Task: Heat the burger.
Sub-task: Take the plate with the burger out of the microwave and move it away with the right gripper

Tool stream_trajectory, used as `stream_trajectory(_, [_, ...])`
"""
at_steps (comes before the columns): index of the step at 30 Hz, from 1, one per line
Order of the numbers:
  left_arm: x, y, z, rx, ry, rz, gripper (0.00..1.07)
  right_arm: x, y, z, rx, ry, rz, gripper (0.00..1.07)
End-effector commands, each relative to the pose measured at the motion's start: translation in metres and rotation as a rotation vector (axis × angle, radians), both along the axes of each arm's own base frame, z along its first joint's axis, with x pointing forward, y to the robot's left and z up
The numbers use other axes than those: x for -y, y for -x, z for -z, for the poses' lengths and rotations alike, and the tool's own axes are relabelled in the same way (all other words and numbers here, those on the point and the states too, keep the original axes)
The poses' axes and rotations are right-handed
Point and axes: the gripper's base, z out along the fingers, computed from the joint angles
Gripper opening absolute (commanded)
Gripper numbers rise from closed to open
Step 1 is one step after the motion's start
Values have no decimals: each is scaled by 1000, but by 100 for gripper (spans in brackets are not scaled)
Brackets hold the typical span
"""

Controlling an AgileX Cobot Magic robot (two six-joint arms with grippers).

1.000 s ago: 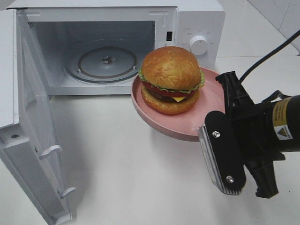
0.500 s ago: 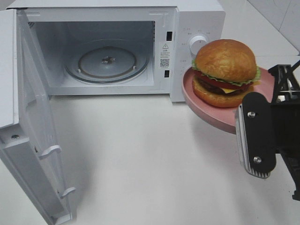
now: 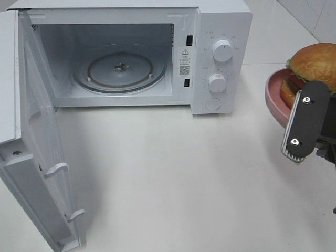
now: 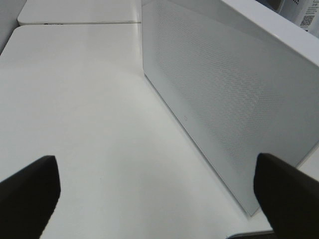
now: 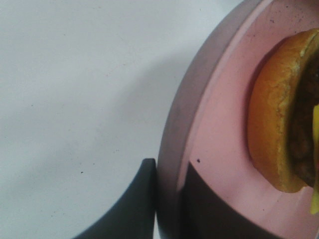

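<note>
The right gripper (image 5: 167, 199) has its two dark fingers (image 5: 134, 204) pinched on the rim of the pink plate (image 5: 219, 124), one outside the edge and one on the inner face, and the burger (image 3: 315, 63) sits on that plate just past the fingers, held above the white table (image 3: 173, 173). Well off to the side from there stands the white microwave (image 3: 220, 21) with its door (image 3: 37, 157) swung wide open and the glass turntable (image 3: 119, 71) bare. The left gripper (image 4: 159, 196) hangs with its fingers spread wide and nothing between them, close beside the microwave's door.
</note>
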Motion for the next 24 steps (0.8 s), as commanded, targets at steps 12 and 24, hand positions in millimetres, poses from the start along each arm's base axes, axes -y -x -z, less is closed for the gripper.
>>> stream_trajectory(12, [0,2,-1,31,8,-8,98,9,-6,5,11,6,266,0])
stream_trajectory(24, [0,2,-1,31,8,-8,98,1,-19,38,-43,4,479,0])
